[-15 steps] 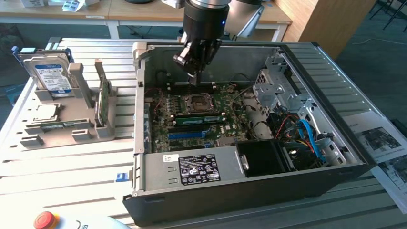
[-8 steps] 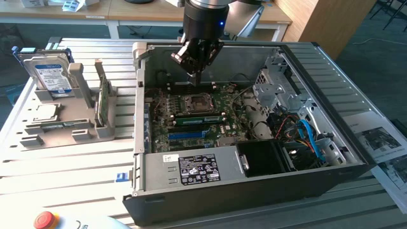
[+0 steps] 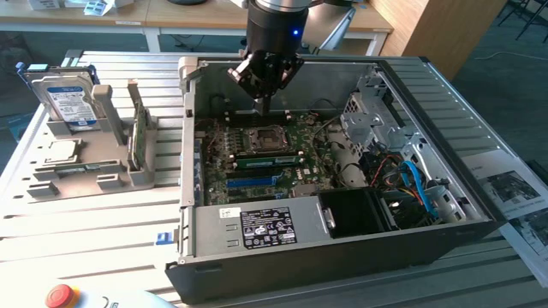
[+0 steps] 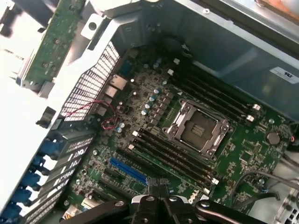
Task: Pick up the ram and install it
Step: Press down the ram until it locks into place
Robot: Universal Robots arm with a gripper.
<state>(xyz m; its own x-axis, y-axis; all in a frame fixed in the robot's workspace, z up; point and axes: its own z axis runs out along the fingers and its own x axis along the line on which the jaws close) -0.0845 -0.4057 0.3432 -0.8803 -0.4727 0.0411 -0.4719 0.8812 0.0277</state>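
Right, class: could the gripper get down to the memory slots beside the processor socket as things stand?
Probably yes. The case lies open on top, the gripper hangs inside it above the board, and no cable or card crosses the memory slots.

surface: pale ribbed metal worktable (image 3: 94, 224), slats running across | behind: light wooden desks (image 3: 171, 19) with white legs, cables hanging under them | the exterior view's right: tall wooden panel (image 3: 428, 32), dark grey floor (image 3: 505, 58) beyond | light: bright and even, glare on the slats
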